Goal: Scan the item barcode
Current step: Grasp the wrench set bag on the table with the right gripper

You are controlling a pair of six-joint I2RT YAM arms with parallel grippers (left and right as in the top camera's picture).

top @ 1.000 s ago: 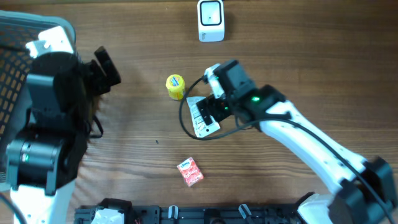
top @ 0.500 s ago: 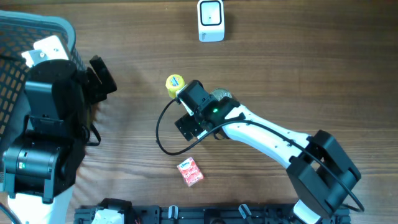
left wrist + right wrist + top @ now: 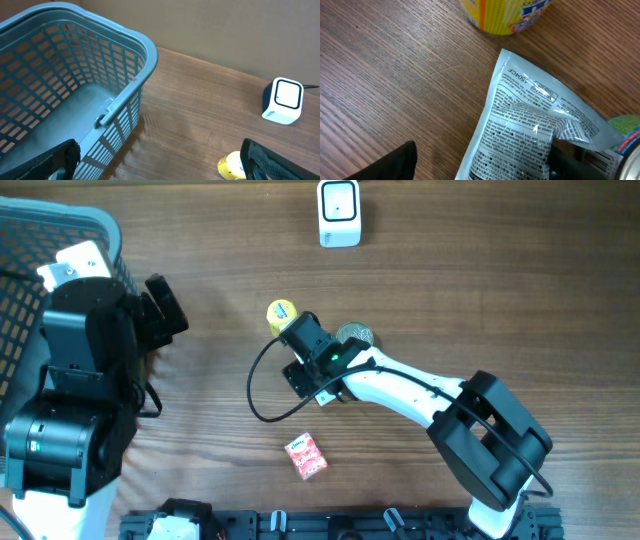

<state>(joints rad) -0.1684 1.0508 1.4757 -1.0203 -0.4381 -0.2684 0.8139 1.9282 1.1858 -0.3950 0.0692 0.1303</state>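
Right wrist view alone: white pouch [image 3: 520, 125] between parted right fingers [image 3: 385, 165], seemingly ungripped.

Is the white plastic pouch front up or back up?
Back up: the white plastic pouch lies on the wooden table with its fine-print panel facing the right wrist camera.

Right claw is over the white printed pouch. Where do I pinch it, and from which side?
Probably the long edge of the white pouch at the left of the right wrist view, taken from straight above. It lies flat and crinkled, and that edge borders bare table, while the yellow cup crowds its top end and the green-lidded can its right side.
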